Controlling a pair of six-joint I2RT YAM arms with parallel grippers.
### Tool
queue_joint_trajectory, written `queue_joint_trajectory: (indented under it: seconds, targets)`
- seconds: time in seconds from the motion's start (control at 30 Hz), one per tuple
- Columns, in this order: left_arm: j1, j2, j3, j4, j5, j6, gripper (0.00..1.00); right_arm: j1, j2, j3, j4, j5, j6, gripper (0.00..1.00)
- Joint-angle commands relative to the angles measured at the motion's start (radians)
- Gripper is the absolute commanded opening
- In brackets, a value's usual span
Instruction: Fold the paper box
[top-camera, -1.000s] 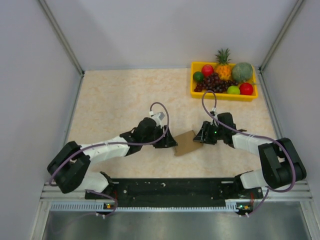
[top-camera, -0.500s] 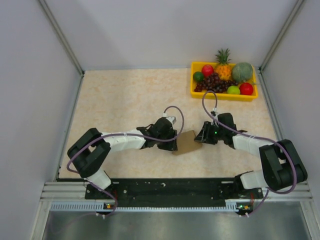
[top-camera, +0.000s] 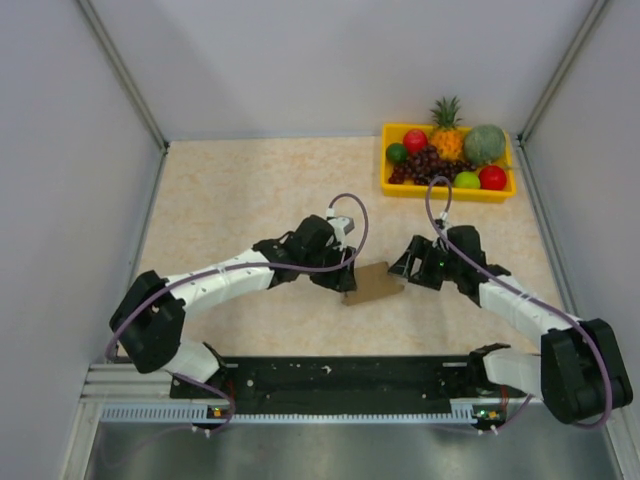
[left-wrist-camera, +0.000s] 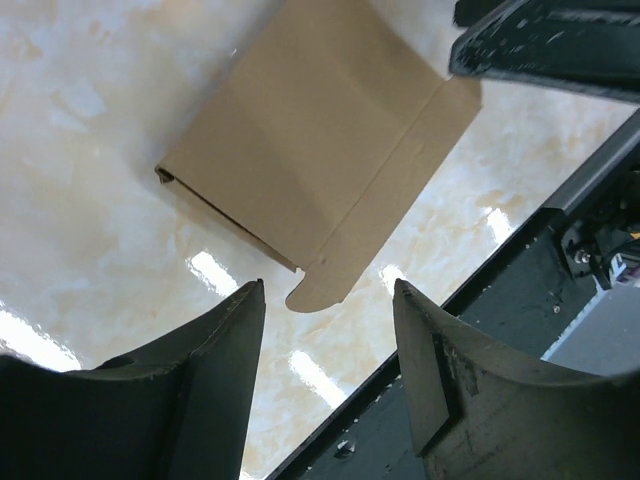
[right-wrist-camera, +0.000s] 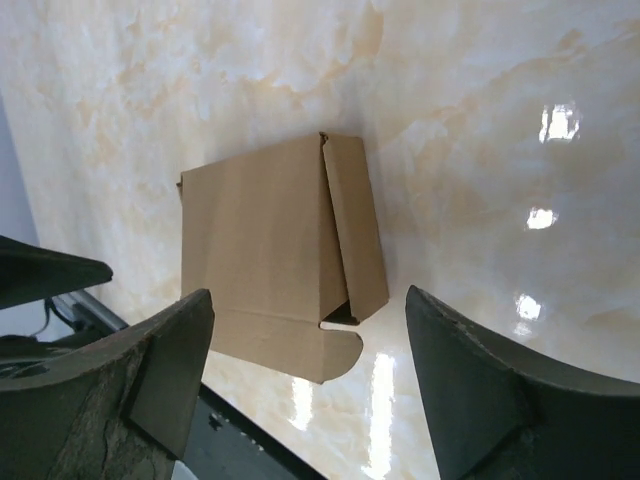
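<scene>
Top external view: paper box lies flat on the table, near the front centre, between the two grippers.
Paper box, form: plain brown cardboard, partly folded; a narrow panel is creased over along one side and a rounded tab sticks out at one edge.
Left gripper: jaws apart, gripping nothing; fingertips at the box's left edge, contact unclear.
Right gripper: jaws spread wide, gripping nothing; just beside the box's right end.
Yellow tray: far right corner, filled with fruit, well apart from the box.
</scene>
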Motion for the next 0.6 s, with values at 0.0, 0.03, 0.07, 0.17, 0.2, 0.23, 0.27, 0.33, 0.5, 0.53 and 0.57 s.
queue_joint_trajectory:
  seconds: [0.0, 0.03, 0.07, 0.17, 0.2, 0.23, 0.27, 0.33, 0.5, 0.53, 0.57]
  targets:
    - [0.018, -0.039, 0.058, 0.01, 0.082, 0.115, 0.58, -0.006, -0.085, -0.085, 0.006, -0.028, 0.179, 0.77]
    - [0.02, -0.028, 0.089, 0.005, 0.083, 0.125, 0.57, -0.007, -0.1, -0.106, 0.022, -0.027, 0.213, 0.74]
    - [0.02, -0.007, 0.104, 0.002, 0.084, 0.136, 0.56, -0.007, -0.114, -0.144, 0.057, -0.028, 0.262, 0.74]
    - [0.018, 0.07, 0.153, 0.02, 0.116, 0.174, 0.42, -0.006, -0.151, -0.188, 0.094, -0.022, 0.299, 0.65]
    - [0.02, 0.096, 0.205, 0.001, 0.135, 0.18, 0.4, -0.006, -0.149, -0.188, 0.094, -0.027, 0.296, 0.64]
    - [0.018, 0.118, 0.218, -0.033, 0.159, 0.182, 0.38, -0.006, -0.148, -0.183, 0.094, -0.034, 0.285, 0.63]
    - [0.012, 0.142, 0.225, -0.027, 0.161, 0.18, 0.38, -0.006, -0.149, -0.177, 0.094, -0.036, 0.279, 0.63]
    - [0.008, 0.162, 0.225, 0.009, 0.185, 0.188, 0.38, -0.006, -0.157, -0.174, 0.077, -0.02, 0.279, 0.63]
    - [-0.018, 0.251, 0.27, 0.004, 0.185, 0.218, 0.4, -0.007, -0.185, -0.183, 0.069, 0.009, 0.305, 0.59]
    - [-0.021, 0.268, 0.277, -0.004, 0.187, 0.225, 0.39, -0.007, -0.186, -0.173, 0.065, 0.012, 0.289, 0.56]
    - [-0.025, 0.294, 0.279, -0.007, 0.184, 0.229, 0.38, -0.009, -0.186, -0.156, 0.05, 0.012, 0.206, 0.53]
